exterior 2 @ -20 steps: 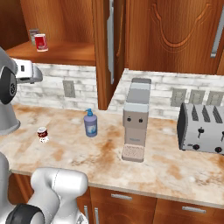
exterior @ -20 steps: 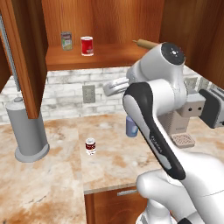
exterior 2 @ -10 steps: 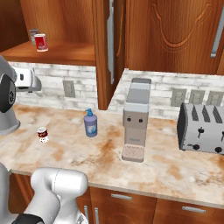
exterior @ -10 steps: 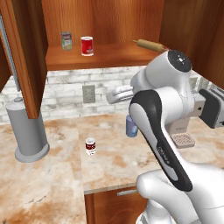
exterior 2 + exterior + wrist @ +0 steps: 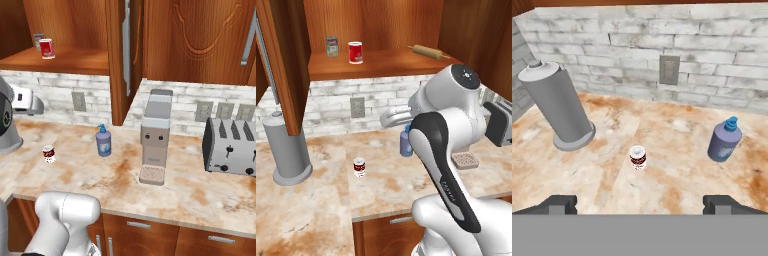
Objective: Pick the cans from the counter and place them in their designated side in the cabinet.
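My claw [image 5: 640, 204] hangs with its two fingertips [image 5: 558, 204] spread wide apart at the bottom of the hand view, gripping nothing. Just beyond, mid-frame, one dark red can [image 5: 638, 157] stands upright on the worktop [image 5: 662, 185]. One blue soap bottle [image 5: 724, 140] sits right of it, one grey cylinder [image 5: 557, 107] at left. Farthest off, upper left of the left base view, the cabinet [image 5: 381, 62] shelf carries one bright red can [image 5: 355, 52], one pale greenish can [image 5: 331, 47] and one rolling pin [image 5: 425, 51].
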Available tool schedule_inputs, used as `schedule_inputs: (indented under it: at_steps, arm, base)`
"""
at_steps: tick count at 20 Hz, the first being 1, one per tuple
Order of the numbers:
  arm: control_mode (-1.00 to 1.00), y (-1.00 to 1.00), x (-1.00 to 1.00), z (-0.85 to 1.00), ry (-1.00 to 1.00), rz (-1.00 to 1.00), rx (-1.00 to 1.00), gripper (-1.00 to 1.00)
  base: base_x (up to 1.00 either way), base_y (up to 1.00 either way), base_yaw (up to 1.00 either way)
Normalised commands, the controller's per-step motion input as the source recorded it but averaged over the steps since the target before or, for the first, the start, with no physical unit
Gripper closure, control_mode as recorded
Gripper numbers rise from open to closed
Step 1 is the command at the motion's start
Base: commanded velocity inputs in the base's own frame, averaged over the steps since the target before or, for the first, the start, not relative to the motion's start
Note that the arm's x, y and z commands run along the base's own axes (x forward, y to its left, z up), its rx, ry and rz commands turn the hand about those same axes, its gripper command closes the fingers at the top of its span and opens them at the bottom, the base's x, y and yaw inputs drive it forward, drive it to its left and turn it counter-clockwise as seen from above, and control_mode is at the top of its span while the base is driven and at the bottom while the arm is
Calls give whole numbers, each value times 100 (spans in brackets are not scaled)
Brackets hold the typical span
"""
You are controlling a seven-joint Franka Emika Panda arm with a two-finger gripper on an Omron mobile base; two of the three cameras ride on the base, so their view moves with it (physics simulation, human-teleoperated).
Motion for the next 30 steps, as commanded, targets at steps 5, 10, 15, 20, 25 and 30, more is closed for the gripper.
schedule_inputs:
  at_steps: [5,10,15,20,25,30]
  arm:
    - [-100,0,-7,-17,5,-1,2,-100]
    - [-100,0,-13,-19,5,-2,2,-100]
    - [-100,0,-12,-21,6,-3,1,-100]
    - [-100,0,2,-10,1,-1,0,-100]
    - [-100,0,15,-10,0,0,0,-100]
    - [-100,1,10,-15,1,0,0,-100]
  base:
    - [0,0,0]
    - [0,0,0]
    - [0,0,0]
    - [0,0,0]
    - [0,0,0]
    - [0,0,0]
